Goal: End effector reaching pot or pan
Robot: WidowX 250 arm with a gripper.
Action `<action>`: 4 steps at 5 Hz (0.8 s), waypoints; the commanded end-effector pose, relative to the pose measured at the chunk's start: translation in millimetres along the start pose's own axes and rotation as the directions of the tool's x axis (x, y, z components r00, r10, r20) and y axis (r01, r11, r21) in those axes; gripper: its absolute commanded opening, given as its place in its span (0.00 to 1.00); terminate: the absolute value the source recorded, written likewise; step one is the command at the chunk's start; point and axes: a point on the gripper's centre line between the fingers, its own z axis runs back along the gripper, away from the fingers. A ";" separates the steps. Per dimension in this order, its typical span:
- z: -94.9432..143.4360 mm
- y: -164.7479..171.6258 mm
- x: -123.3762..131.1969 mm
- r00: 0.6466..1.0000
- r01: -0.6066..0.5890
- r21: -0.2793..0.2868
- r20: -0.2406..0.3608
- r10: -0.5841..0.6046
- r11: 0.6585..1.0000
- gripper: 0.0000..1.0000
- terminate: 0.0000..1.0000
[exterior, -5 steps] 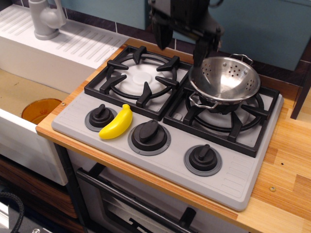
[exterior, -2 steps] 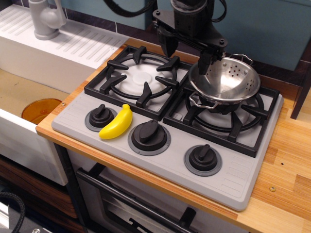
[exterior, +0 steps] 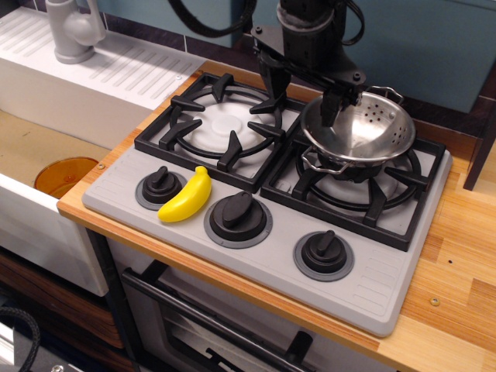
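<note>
The shiny steel colander (exterior: 364, 128) with drain holes and two wire loop handles sits on the right burner grate (exterior: 387, 194) of the toy stove. My black gripper (exterior: 302, 94) hangs from above at the back of the stove, open. Its right finger (exterior: 332, 107) is at the colander's left rim, just inside the bowl. Its left finger (exterior: 273, 80) is outside the bowl, over the back right of the left burner grate (exterior: 221, 124). The jaws straddle the rim and hold nothing.
A yellow toy banana (exterior: 186, 196) lies on the grey stove panel between the left knob (exterior: 159, 186) and the middle knob (exterior: 238, 215). A third knob (exterior: 324, 252) is at the right. A sink with a faucet (exterior: 74, 31) and an orange dish (exterior: 66, 174) lies to the left.
The gripper has come down and shifted slightly right, from above the colander's left side to straddling its left rim. The colander and banana have not moved.
</note>
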 end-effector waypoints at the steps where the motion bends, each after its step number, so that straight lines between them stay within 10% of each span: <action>1: -7.5 2.6 8.5 0.999 -0.011 -0.006 0.046 0.011 1.000 1.00 0.00; 4: -8.8 -0.8 6.4 0.999 -0.043 -0.060 -0.027 0.042 0.997 1.00 0.00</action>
